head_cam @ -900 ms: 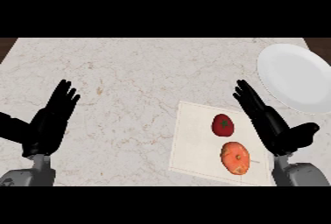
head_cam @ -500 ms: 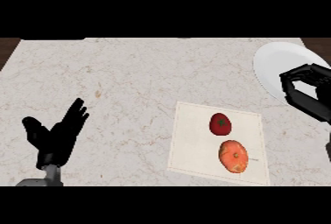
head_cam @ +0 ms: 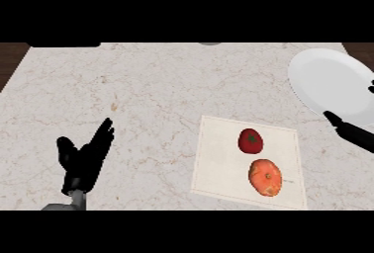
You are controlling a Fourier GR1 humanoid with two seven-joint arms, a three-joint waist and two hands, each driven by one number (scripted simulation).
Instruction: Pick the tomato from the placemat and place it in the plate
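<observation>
A red tomato [head_cam: 251, 140] with a green stem lies on the upper half of a pale placemat [head_cam: 219, 163], right of the counter's middle. The white plate [head_cam: 329, 84] sits at the far right, up and right of the mat. My right hand [head_cam: 349, 131] only shows as a black sliver at the right edge, just below the plate and well right of the tomato; most of it is out of view. At the lower left my left hand [head_cam: 84, 158] rests open, fingers up, holding nothing and far from the mat.
An orange round fruit [head_cam: 266, 177] lies on the placemat just below the tomato. The marble counter [head_cam: 146, 89] runs to a dark edge along the top and left. A small dark object [head_cam: 64, 44] sits at the top left edge.
My right hand has swung up and to the right, from beside the mat to the view's edge below the plate. The left hand sank lower and turned edge-on. The tomato has not moved.
</observation>
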